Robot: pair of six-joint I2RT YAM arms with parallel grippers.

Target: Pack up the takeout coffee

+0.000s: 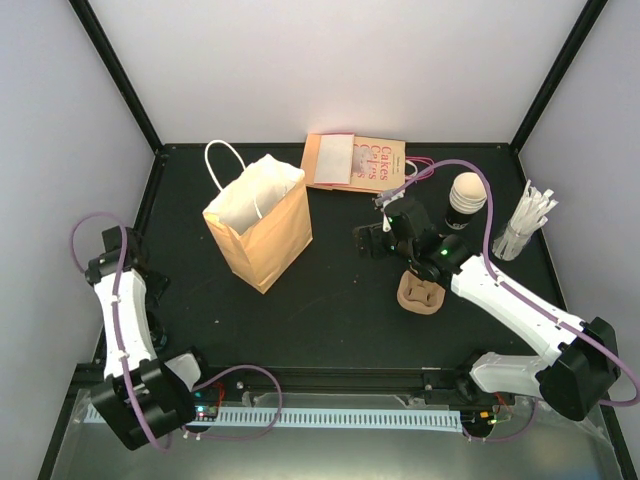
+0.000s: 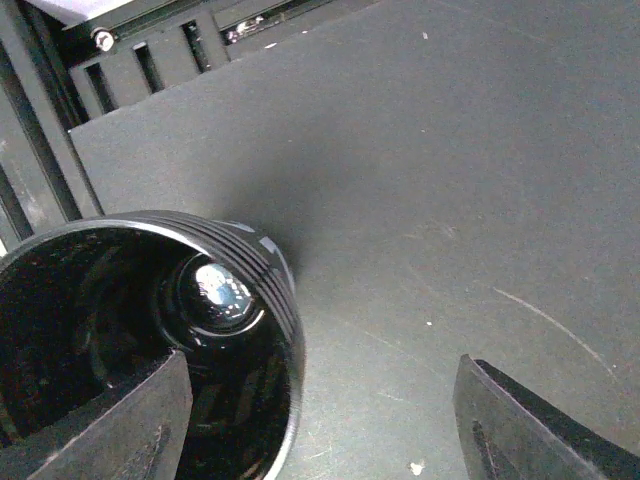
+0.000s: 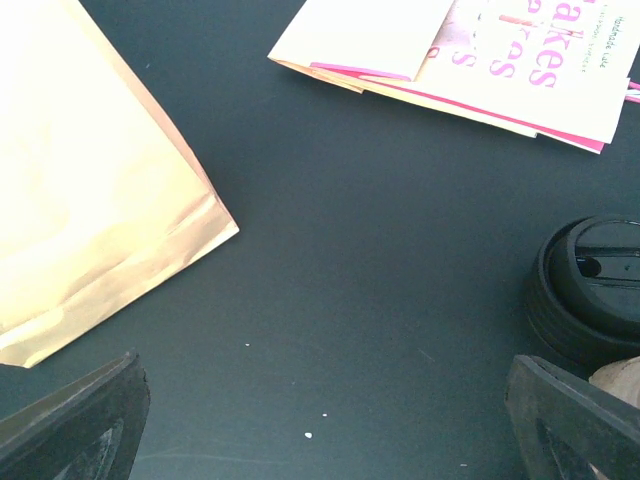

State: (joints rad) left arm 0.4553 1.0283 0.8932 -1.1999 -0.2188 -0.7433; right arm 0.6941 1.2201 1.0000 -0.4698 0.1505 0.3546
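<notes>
A stack of nested paper cups, black with a cream-white inside, stands at the back right of the dark table. A round black lid (image 3: 590, 290) with a sip hole shows at the right edge of the right wrist view; whether a cup is under it I cannot tell. My right gripper (image 3: 320, 405) (image 1: 378, 225) hovers open over bare table, between the lid and the brown paper bag (image 1: 258, 218) (image 3: 90, 190), which stands upright and open. My left gripper (image 2: 320, 400) is open over the rim of a black ribbed round part at the near left, holding nothing.
Cream and pink cake sleeves (image 1: 355, 160) (image 3: 480, 60) lie at the back. A brown pulp carrier (image 1: 422, 293) sits under the right arm. White wrapped straws (image 1: 525, 222) stand at the far right. The glossy black ribbed round part (image 2: 150, 330) is close beside my left finger.
</notes>
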